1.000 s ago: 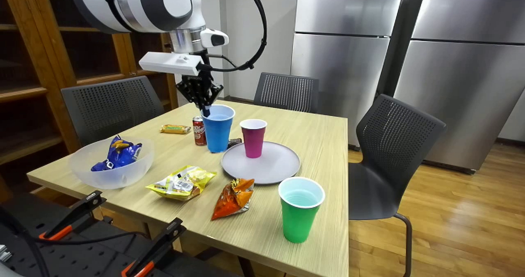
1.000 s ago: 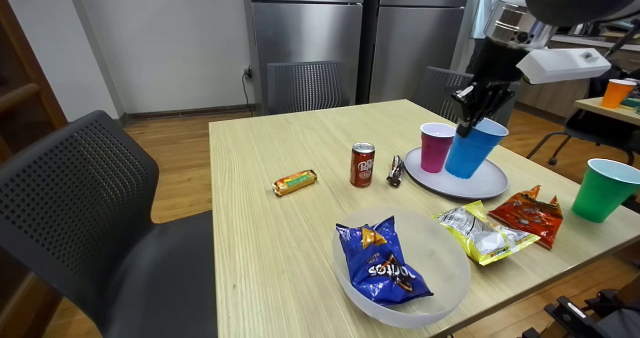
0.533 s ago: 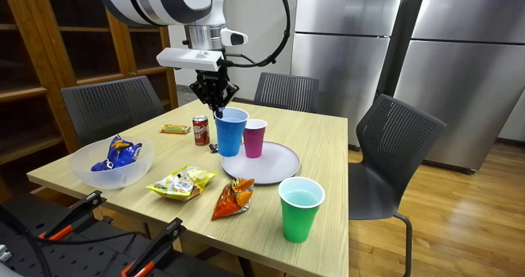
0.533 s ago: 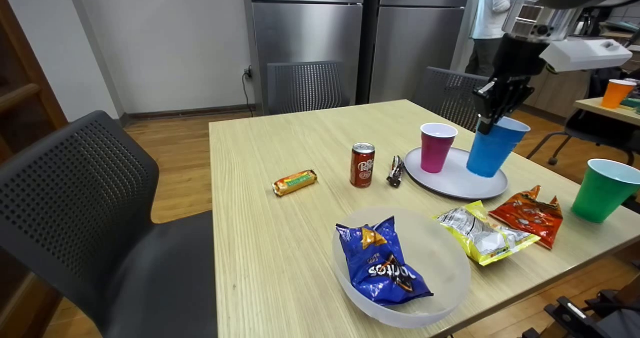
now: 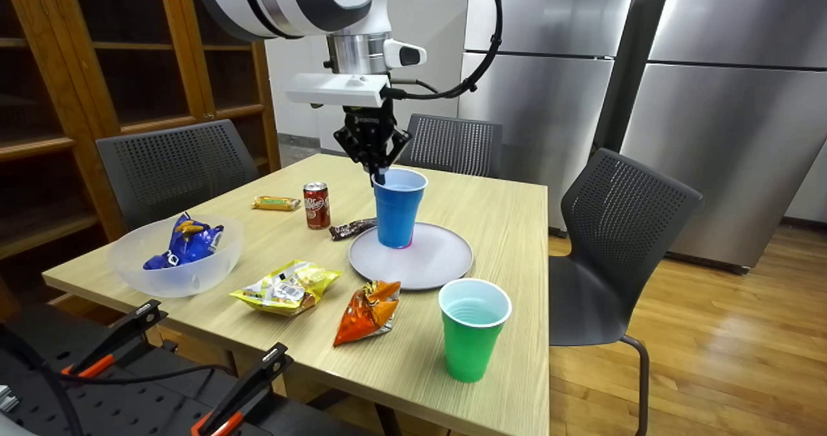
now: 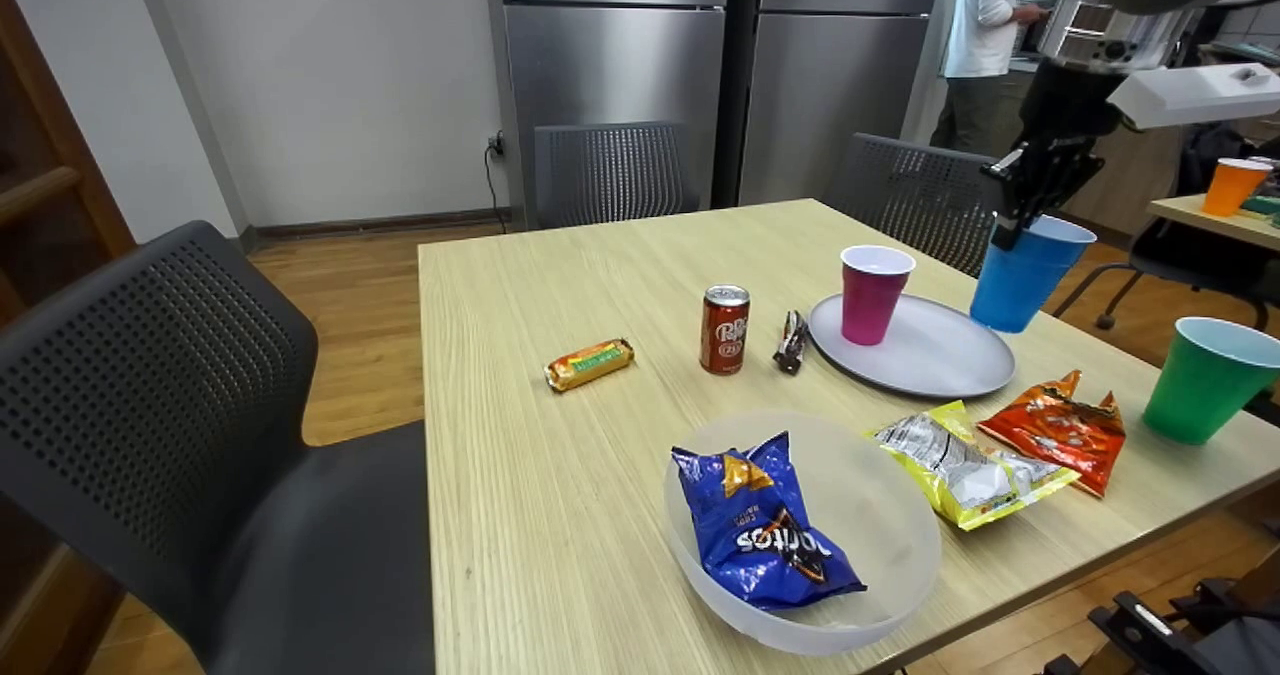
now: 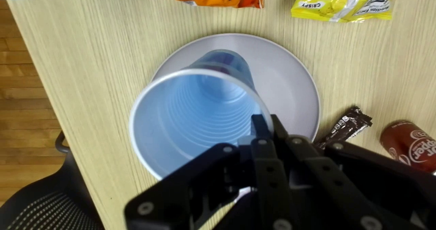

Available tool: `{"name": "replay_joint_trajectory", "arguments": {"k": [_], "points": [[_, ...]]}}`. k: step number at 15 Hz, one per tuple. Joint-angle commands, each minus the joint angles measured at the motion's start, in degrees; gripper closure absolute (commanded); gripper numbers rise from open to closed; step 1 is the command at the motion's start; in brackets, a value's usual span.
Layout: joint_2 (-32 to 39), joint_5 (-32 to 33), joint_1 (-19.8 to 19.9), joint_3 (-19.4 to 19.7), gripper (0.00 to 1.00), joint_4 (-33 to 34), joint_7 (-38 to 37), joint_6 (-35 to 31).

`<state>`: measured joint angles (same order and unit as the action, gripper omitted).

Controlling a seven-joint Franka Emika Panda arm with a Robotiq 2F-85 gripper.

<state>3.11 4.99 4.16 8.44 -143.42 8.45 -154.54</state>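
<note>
Room with a wood-plank floor [image 5: 730, 320]; pale wood-grain tabletop [image 5: 507, 226] carries the items. Listed from the near edge outward, following an exterior view.

Nearest: black-and-orange clamps [image 5: 247, 389] just off the tabletop's near edge, at left. Green cup [image 5: 471, 349] stands upright near the closest corner. To its left lies an orange snack bag [image 5: 367, 314], crumpled; next a yellow snack bag [image 5: 287, 287], printed panel facing up; next a translucent bowl [image 5: 132, 267] holding a blue Doritos bag [image 5: 187, 247].

Mid-distance: round grey plate [image 5: 436, 261], flat. Above it, the gripper [image 7: 269, 122] is clenched on the rim of the blue cup [image 5: 397, 213]. Wrist view: one finger inside the cup wall, one outside. The blue cup is mouth up over the plate; position compared across both exterior views puts its base clear of the surface. Slight tilt: cannot be judged. Magenta cup [image 6: 873, 300] stands upright on the plate, in an exterior view apart from the blue cup. Dark-wrapped bar [image 5: 352, 228] lies just beside the plate; contact with the rim unclear. Dr Pepper can [image 5: 316, 205] stands upright near that bar. Gold-wrapped bar [image 5: 276, 203] lies flat farther out, near the can.

Far: black mesh-backed chair [image 5: 455, 145] behind the tabletop, stainless refrigerator [image 5: 536, 126] beyond it. In an exterior view, a person [image 6: 982, 25] in a pale top stands in the background, face out of frame.
</note>
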Motion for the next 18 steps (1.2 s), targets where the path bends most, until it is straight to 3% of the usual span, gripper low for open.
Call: {"name": "replay_joint_trajectory", "arguments": {"k": [1,18], "points": [[3.3,1.1,1.9,0.1,0.99,4.6,0.6,2.4],[23.0,0.2,4.3,-0.3,0.99,27.2,0.9,8.0]]}}
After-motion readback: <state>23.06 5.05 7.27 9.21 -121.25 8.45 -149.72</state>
